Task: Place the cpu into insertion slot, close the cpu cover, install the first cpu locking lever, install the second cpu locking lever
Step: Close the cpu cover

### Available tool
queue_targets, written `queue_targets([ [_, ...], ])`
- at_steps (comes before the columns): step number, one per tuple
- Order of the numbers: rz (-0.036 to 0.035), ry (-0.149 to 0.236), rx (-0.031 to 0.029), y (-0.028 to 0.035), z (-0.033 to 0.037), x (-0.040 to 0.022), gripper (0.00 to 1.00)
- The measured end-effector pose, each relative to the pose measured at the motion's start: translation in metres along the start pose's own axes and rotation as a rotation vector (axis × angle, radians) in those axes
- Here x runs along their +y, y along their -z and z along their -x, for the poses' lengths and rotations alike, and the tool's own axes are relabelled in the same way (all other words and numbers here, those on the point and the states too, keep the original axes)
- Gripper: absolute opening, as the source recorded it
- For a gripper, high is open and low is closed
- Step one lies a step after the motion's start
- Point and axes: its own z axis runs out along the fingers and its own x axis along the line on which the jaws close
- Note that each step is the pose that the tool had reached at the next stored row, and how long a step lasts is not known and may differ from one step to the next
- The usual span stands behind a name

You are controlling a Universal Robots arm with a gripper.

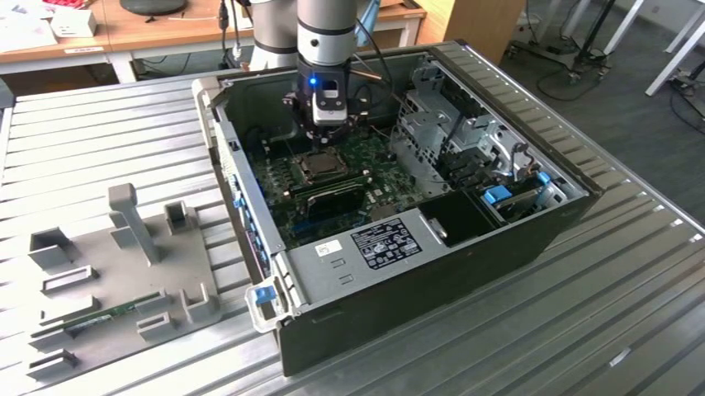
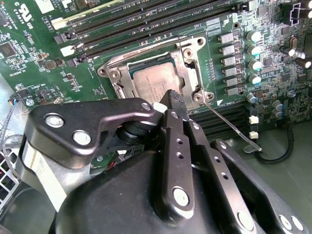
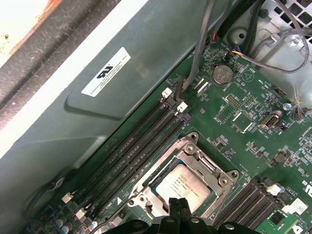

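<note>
- Exterior view: the arm stands over the open computer case (image 1: 518,239). Its claw (image 1: 328,129) hangs low above the socket (image 1: 323,167) on the green board (image 1: 364,148).
- Second wrist view: the chip (image 2: 155,83) lies flat in the socket, and the cover (image 2: 117,74) frames it, seemingly folded down.
  - The claw (image 2: 176,99) is narrow, its fingertips together and nothing between them. Its tips sit at the cover's edge, just beside the chip.
  - A thin wire lever (image 2: 230,124) angles away from one socket corner. We judge it unlatched.
- First wrist view: the chip (image 3: 184,187) sits square in the window of the cover (image 3: 202,163), with long memory slots (image 3: 141,146) near the socket. The claw (image 3: 179,202) meets the cover's near edge.
- Judgement: we place the work at the cover-and-lever stage.
  - Any press should land on the metal frame, not on the chip's top, and should go straight down.
  - The lever is thin and springy, so a closed tip could slip off it toward the small parts beside the socket.
</note>
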Motion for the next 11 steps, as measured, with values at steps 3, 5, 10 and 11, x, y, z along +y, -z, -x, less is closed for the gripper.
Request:
queue_targets([
  [3, 0.0002, 0.000, 0.0000, 0.0006, 0.0000, 0.0000, 0.10],
  [5, 0.0003, 0.000, 0.0001, 0.0007, 0.0000, 0.0001, 0.10],
  [10, 0.0001, 0.001, 0.0001, 0.0007, 0.0000, 0.0000, 0.10],
  [11, 0.0001, 0.003, 0.0002, 0.0007, 0.0000, 0.0000, 0.10],
])
